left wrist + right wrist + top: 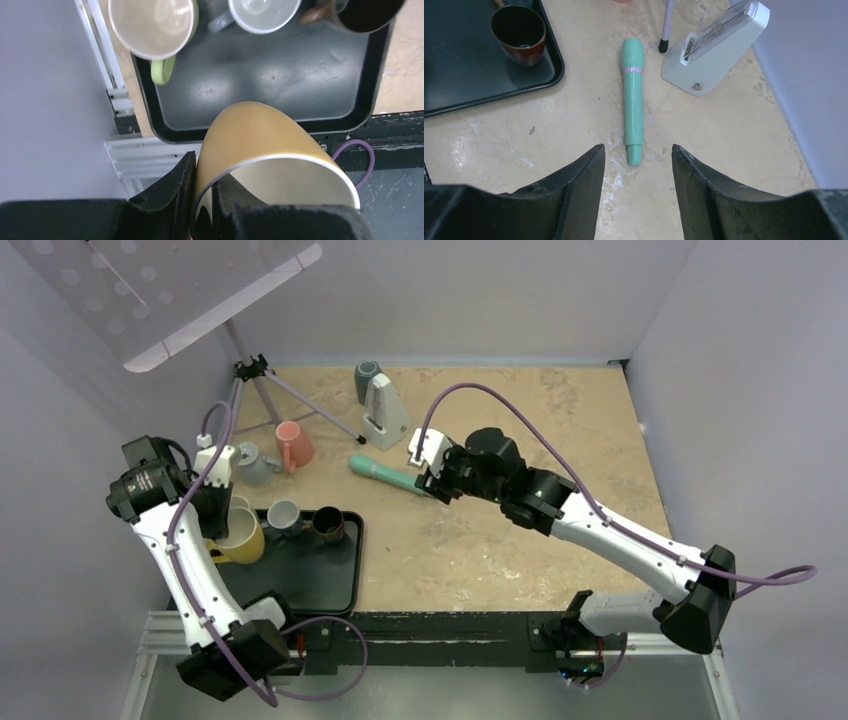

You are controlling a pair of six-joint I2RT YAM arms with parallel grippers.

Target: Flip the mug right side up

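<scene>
Left jaws clamping yellow mug (260,132) rim, black tray (280,85) beneath, right jaws open

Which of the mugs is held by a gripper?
The yellow mug: the left gripper pinches its rim, one finger inside; no gripper touches the other mugs.

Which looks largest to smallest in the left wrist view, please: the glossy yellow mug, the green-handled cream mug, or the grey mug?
Glossy yellow mug (nearest the camera)
Green-handled cream mug
Grey mug, cropped, so unsure

Seven mugs (295,445), one tray (330,580), one metronome (385,410), one marker (385,473).
</scene>
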